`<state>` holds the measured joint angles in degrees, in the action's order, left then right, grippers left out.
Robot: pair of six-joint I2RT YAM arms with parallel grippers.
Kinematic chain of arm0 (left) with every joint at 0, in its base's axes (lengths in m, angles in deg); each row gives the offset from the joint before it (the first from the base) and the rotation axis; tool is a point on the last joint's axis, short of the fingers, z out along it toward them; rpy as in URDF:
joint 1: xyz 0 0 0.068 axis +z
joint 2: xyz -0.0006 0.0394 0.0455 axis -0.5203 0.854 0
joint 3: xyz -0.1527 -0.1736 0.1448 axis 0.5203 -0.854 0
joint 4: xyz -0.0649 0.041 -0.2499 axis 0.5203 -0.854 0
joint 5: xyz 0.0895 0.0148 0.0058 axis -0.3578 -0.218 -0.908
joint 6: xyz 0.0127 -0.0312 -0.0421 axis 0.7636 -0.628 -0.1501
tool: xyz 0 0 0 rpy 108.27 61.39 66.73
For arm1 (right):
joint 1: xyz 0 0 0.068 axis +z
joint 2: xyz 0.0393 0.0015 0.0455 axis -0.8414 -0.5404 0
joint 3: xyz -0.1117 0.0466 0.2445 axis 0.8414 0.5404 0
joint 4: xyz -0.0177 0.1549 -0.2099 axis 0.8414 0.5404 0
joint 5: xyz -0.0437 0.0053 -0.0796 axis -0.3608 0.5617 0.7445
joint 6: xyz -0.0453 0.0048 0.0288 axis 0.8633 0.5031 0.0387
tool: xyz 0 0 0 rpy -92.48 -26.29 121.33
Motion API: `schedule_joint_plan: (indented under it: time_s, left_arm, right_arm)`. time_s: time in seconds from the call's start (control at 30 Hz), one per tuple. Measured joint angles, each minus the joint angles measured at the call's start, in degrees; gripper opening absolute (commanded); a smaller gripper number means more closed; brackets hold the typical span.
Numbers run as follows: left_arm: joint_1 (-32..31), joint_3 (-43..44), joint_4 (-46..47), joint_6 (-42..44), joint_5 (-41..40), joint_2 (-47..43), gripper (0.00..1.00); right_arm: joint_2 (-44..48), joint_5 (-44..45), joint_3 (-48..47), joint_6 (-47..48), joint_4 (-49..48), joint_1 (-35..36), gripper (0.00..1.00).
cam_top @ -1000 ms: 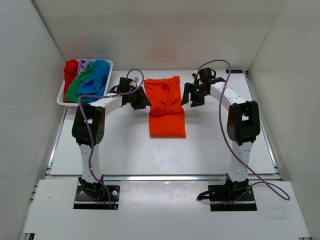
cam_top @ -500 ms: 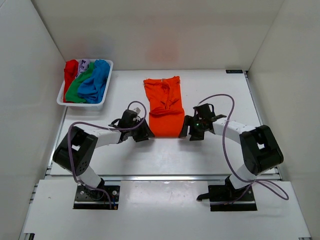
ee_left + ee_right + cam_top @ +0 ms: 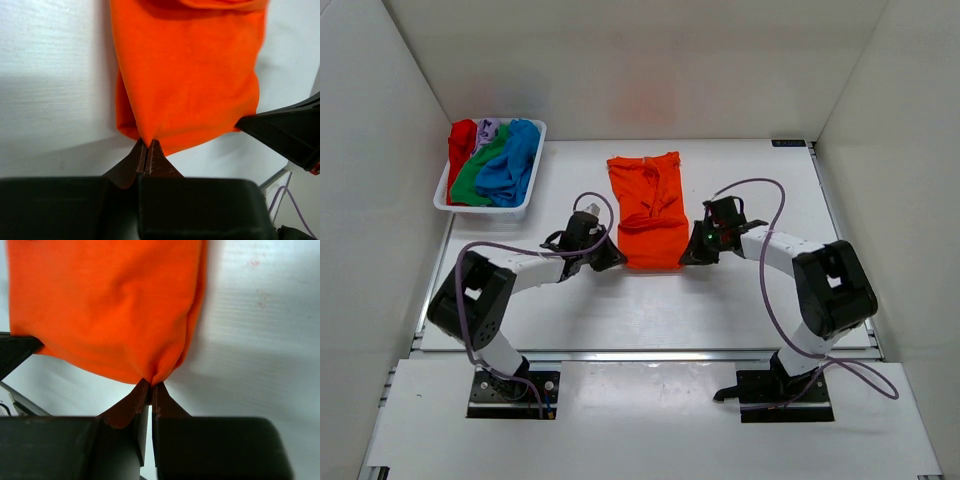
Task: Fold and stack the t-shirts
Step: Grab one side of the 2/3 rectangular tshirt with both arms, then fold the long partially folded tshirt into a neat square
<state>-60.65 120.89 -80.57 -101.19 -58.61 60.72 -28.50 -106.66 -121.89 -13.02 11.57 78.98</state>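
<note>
An orange t-shirt [image 3: 648,205] lies folded lengthwise in the middle of the table, collar end far. My left gripper [image 3: 612,262] is shut on its near left corner, and in the left wrist view the orange cloth [image 3: 185,75] is pinched between the closed jaws of the left gripper [image 3: 148,145]. My right gripper [image 3: 690,257] is shut on the near right corner; the right wrist view shows the orange cloth [image 3: 105,305] bunched into that gripper [image 3: 151,386]. The near hem is lifted slightly off the table. Red, green, blue and lilac t-shirts [image 3: 500,160] are heaped in the tray.
The white plastic tray [image 3: 444,201] stands at the far left of the table. White walls close in the left, right and far sides. Both arms reach low across the table, with cables looping above them.
Both grippers moved from beside the shirt's middle down to its near corners, then shut on them. The near hem has been drawn slightly away from the arms' bases.
</note>
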Motion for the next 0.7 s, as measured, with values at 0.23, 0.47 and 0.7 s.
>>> schedule_joint_plan:
  time_s: [0.23,0.47,0.7]
  left_arm:
    - [0.3,3.7,-7.6,4.7,0.6,-11.3,0.00]
    - [-6.3,-7.5,-11.4,5.4,2.7,-22.7,0.00]
    - [-12.0,-19.3,-14.4,1.0,6.8,-30.4,0.00]
  right_arm:
    - [11.1,0.0,-3.1,2.4,5.3,0.4,0.00]
    - [21.2,-0.8,10.4,1.9,8.4,6.3,0.00]
    - [28.9,-5.1,19.9,-1.1,13.6,11.8,0.00]
